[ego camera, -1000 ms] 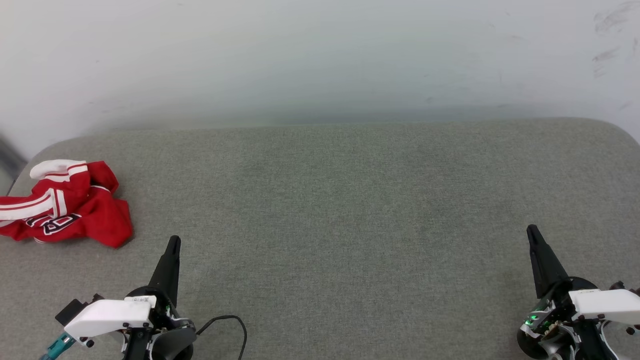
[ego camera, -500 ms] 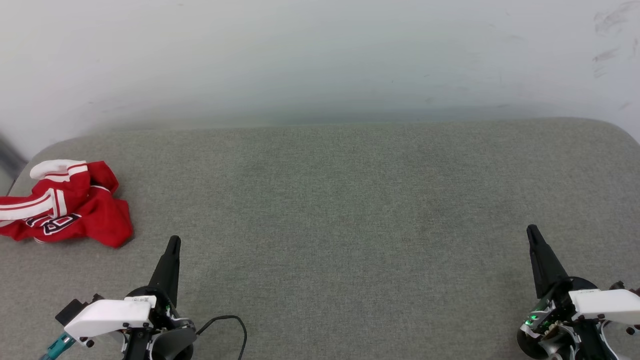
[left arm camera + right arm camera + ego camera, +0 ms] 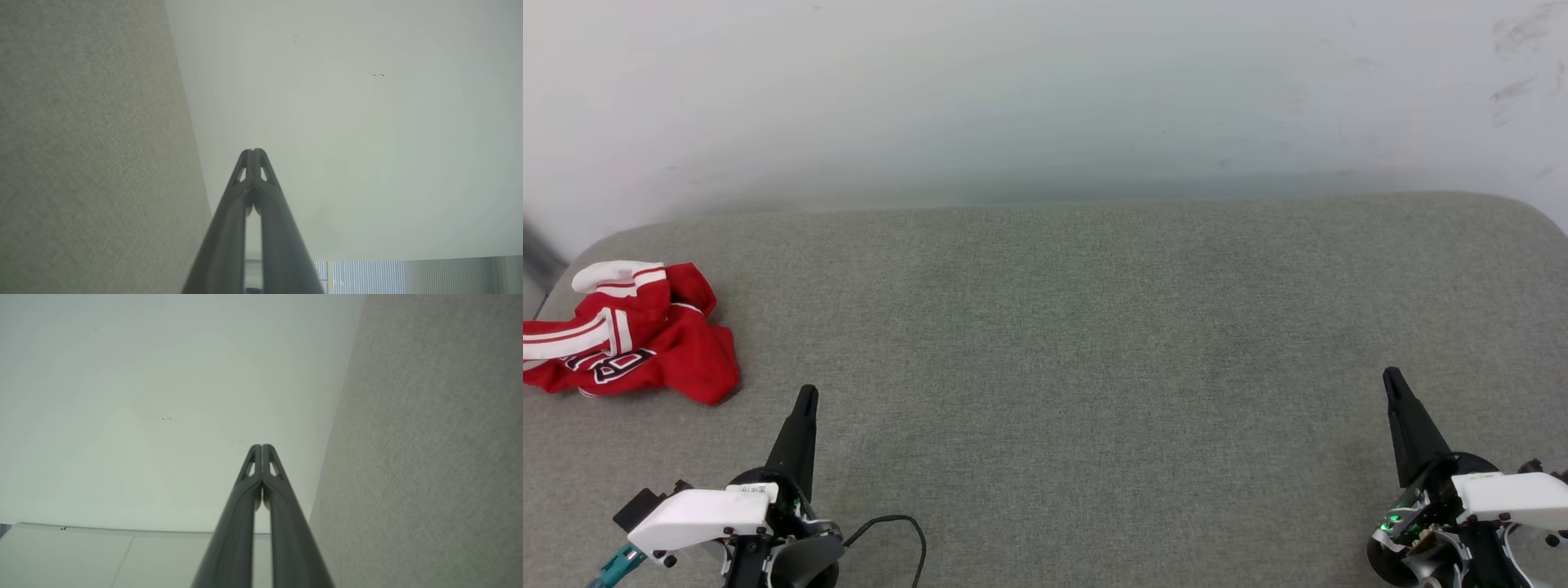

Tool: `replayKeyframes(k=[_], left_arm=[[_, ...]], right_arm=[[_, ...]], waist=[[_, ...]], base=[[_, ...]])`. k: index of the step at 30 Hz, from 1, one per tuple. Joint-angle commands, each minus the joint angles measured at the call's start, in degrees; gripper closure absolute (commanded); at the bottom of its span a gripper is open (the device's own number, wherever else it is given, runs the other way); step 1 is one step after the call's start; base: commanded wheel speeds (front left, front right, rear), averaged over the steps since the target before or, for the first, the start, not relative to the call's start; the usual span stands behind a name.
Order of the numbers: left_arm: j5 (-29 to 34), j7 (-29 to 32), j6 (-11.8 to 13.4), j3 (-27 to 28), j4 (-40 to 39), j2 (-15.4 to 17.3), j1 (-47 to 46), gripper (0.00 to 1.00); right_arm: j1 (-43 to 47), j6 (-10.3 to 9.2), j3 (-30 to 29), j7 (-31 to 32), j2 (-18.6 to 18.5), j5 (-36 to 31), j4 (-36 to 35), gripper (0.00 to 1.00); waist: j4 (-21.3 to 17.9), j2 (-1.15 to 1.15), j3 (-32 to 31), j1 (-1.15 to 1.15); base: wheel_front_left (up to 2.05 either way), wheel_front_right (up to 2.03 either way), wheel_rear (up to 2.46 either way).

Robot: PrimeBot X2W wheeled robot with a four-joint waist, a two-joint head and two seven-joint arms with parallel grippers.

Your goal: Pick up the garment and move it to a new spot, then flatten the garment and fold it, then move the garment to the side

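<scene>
Garment of red jersey cloth (image 3: 662,347), with white striped sleeves and black white-edged lettering, lies crumpled at the far left edge of the grey woven-fabric surface (image 3: 1045,367). We see our left gripper (image 3: 806,396) near it, off its lower right corner and not touching it, the two long dark fingers pressed together on nothing. Our right gripper (image 3: 1391,377) is well apart at the lower right, its fingers likewise pressed together and empty. Behind the surface stands a pale white wall (image 3: 1045,98).
</scene>
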Motion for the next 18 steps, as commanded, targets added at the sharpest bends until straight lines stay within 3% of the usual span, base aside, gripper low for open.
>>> replayKeyframes(k=[1, 11, 12, 18], left_arm=[[0.08, 0.06, -0.18, 0.1, 0.03, -0.06, -0.49, 1.0], [0.08, 0.05, -0.18, 0.1, 0.03, -0.06, -0.49, 1.0], [0.01, -0.01, 0.0, 0.0, -0.01, 0.0, 0.0, 0.0], [0.72, -1.02, 0.06, -0.7, 0.75, -0.14, 1.21, 0.0]], right_arm=[[-0.64, 0.0, 0.02, 0.01, 0.18, 0.21, 0.04, 1.0], [-0.64, 0.0, 0.02, 0.01, 0.18, 0.21, 0.04, 1.0], [0.0, 0.0, 0.0, -0.01, 0.0, -0.01, -0.01, 0.0], [1.42, 0.0, 0.6, -0.99, 0.02, -0.86, 0.64, 0.0]], waist=[[0.0, 0.0, 0.0, 0.0], [0.0, 0.0, 0.0, 0.0], [0.0, 0.0, 0.0, 0.0], [-0.02, 0.0, 0.04, 0.0]], base=[[0.0, 0.0, 0.0], [0.0, 0.0, 0.0], [0.0, 0.0, 0.0], [0.0, 0.0, 0.0]])
